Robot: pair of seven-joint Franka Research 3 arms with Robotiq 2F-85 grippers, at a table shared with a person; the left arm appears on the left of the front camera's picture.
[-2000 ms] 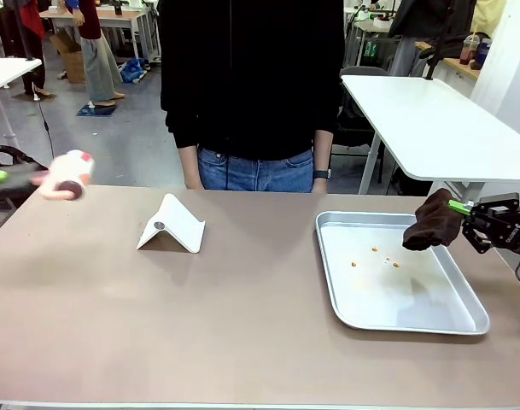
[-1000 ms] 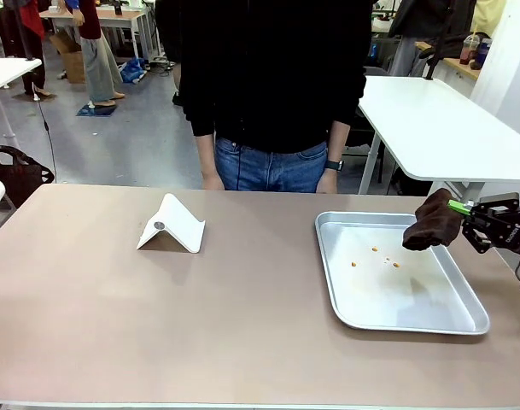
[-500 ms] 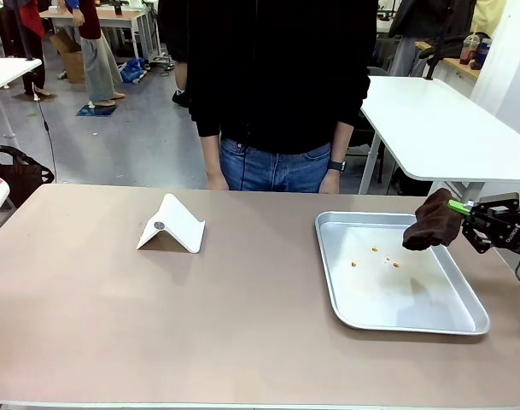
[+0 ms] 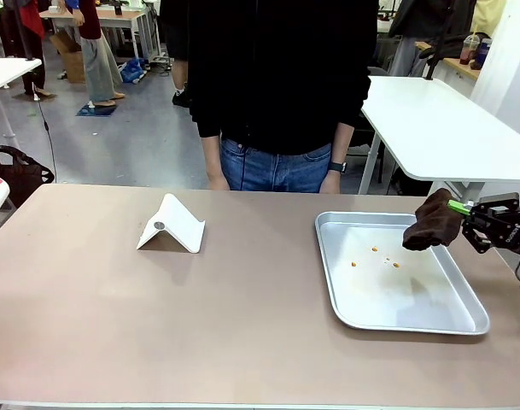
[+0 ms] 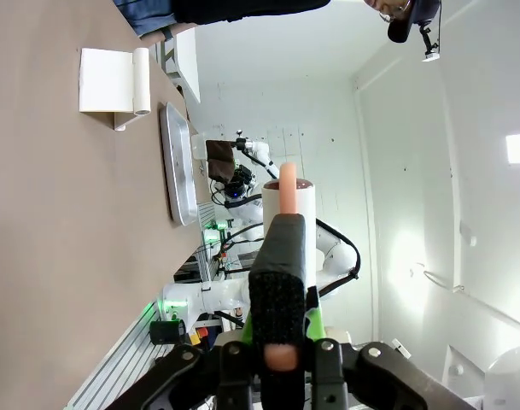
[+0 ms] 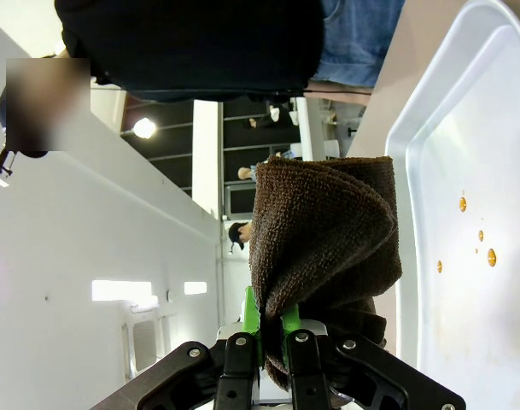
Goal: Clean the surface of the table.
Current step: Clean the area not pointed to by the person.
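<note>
At the right side of the worktop [image 4: 200,316], a dark brown cloth [image 4: 432,220] is held pinched in the right claw [image 4: 458,207], raised above the far right rim of a shallow metal tray [image 4: 413,299]. A few small orange crumbs [image 4: 374,249] are seen lying in the tray, apart from the cloth. The worktop itself is spread across the front view, between the robot and a person [image 4: 277,85] standing at its far edge. On its left half a folded white stand [image 4: 174,224] is set, and no dirt can be made out on the bare brown surface. In the left wrist view the left claw [image 5: 281,282] is pressed together on the pink handle of a white roller [image 5: 289,205], held clear of the surface.

Several faults may be expected. If the cloth is lowered straight down, the tray rim is likely to be caught, and the light tray may be pushed or tipped so that crumbs are thrown onto the surface meant to be cleaned. Since the cloth appears to be gripped by one folded edge, it may be dragged out of the pinch under firm wiping. If the roller is swept across the left half, the stand may be knocked toward the person's hands, which hang close to the far edge.
</note>
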